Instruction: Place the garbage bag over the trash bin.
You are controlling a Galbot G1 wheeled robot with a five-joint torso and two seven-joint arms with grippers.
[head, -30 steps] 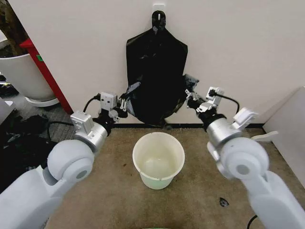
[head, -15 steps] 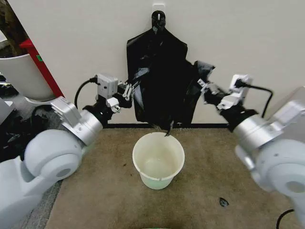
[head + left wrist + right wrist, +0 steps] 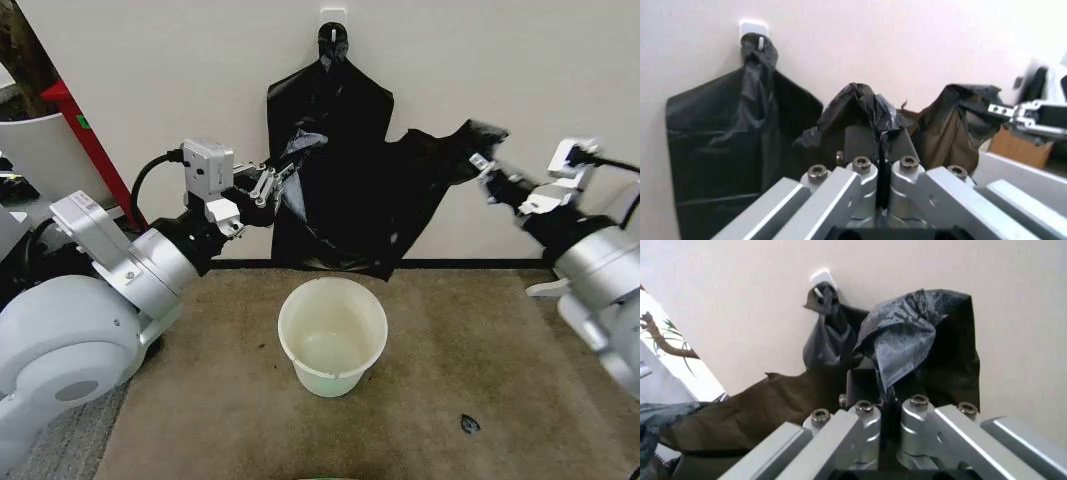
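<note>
— Head view first: where's the garbage bag (image 3: 400,195)?
— Stretched between both grippers, above the trash bin (image 3: 332,335) on the carpet (image 3: 450,340).
— Left wrist view?
— Left gripper (image 3: 880,145) fingers pinched tight on a bunched bag edge.
— Right wrist view?
— Right gripper (image 3: 883,382) fingers clamped on the other edge, near the hook-hung flat bag (image 3: 823,340).

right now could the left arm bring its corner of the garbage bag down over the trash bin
Probably yes: the left end effector grips the garbage bag above and behind the trash bin, whose rim is open with nothing between.
</note>
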